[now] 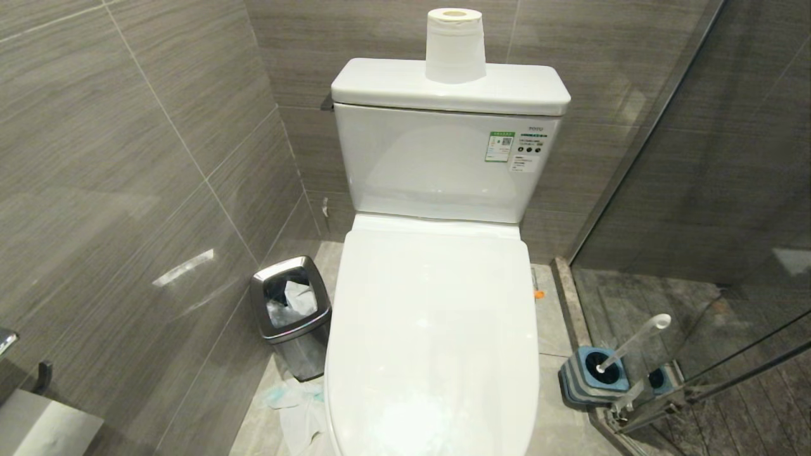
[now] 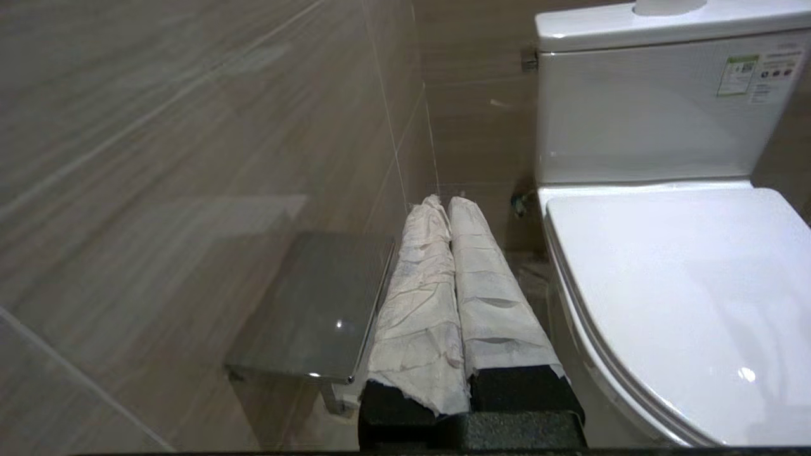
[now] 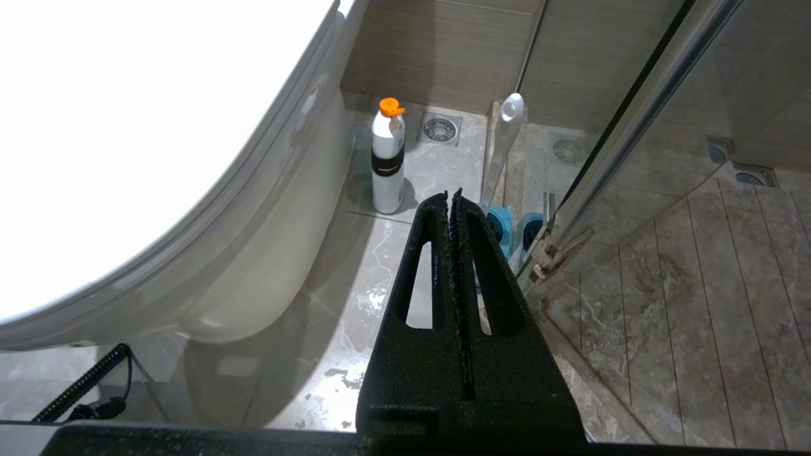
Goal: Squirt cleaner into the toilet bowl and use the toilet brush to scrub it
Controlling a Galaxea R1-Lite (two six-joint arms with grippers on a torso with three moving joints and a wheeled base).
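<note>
The white toilet stands in the middle with its lid [image 1: 434, 329] down, so the inside of the toilet bowl is hidden; the bowl's outer wall [image 3: 272, 253] shows in the right wrist view. The toilet brush [image 1: 633, 342] leans in its grey-and-blue holder [image 1: 592, 377] on the floor to the toilet's right. A white cleaner bottle [image 3: 388, 164] with an orange cap stands on the floor beside the bowl. My left gripper [image 2: 443, 201], its fingers wrapped in white paper, is shut and empty, left of the toilet. My right gripper [image 3: 451, 193] is shut and empty, above the floor short of the brush handle [image 3: 504, 145].
A small steel waste bin [image 1: 293, 310] with paper in it stands left of the toilet, and crumpled tissue [image 1: 298, 405] lies on the floor before it. A paper roll [image 1: 454, 44] sits on the tank. A glass shower partition [image 1: 697, 190] closes the right side. A steel wall shelf [image 2: 317, 310] juts out beside my left gripper.
</note>
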